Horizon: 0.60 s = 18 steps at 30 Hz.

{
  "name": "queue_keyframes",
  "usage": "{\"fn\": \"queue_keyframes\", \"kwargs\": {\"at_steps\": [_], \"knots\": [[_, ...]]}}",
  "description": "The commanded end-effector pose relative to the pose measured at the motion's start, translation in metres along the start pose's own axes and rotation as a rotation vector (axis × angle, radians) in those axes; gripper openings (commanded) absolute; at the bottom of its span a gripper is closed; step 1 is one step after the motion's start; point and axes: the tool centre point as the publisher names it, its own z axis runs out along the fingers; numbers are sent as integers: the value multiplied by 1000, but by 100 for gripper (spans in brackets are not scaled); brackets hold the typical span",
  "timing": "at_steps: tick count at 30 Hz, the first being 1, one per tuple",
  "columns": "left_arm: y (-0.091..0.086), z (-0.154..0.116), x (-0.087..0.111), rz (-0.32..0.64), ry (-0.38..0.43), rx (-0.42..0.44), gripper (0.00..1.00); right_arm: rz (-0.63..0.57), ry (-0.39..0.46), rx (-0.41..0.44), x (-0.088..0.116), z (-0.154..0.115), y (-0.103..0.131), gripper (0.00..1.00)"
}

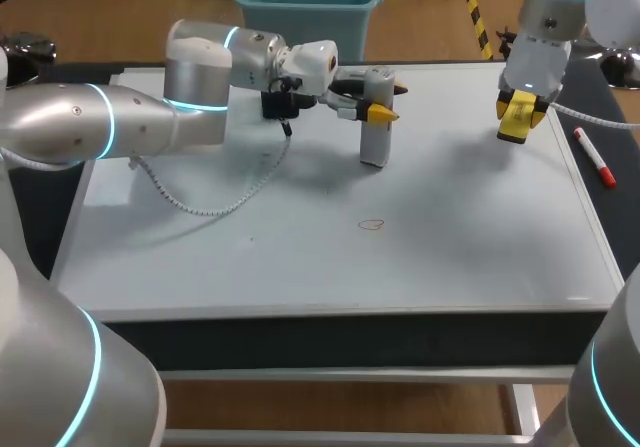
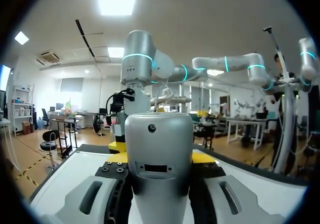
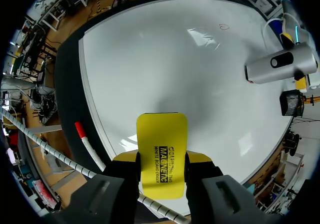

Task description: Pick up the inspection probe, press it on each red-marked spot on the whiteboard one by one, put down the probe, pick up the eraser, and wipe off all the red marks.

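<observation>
Head view: high behind, looking down; wrist views close; all share whiteboard (image 1: 300, 257).

eraser (image 3: 162, 144) gripped btwn fingers (image 3: 125, 157), probe (image 3: 280, 66) beyond

Bright overhead light casts soft shadows across the whiteboard (image 1: 300, 267).

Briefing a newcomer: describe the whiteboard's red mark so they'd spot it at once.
Find the whiteboard, then the upright probe in the left gripper. Nearer the front edge lies the red mark: a small thin oval outline, alone on bare board.
</observation>
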Motion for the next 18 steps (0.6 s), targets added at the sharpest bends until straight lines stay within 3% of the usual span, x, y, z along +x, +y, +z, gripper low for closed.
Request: {"fn": "queue_keyframes", "kwargs": {"at_steps": [1,9,18], "knots": [[-7,-2,2,6,-1,-4,0,-2,2,1,0,0,-1,0],[-33,-18,14,27,-19,-16,0,-2,2,1,0,0,-1,0],[-69,-79,33,63,-94,-49,0,-2,2,1,0,0,-1,0]]}}
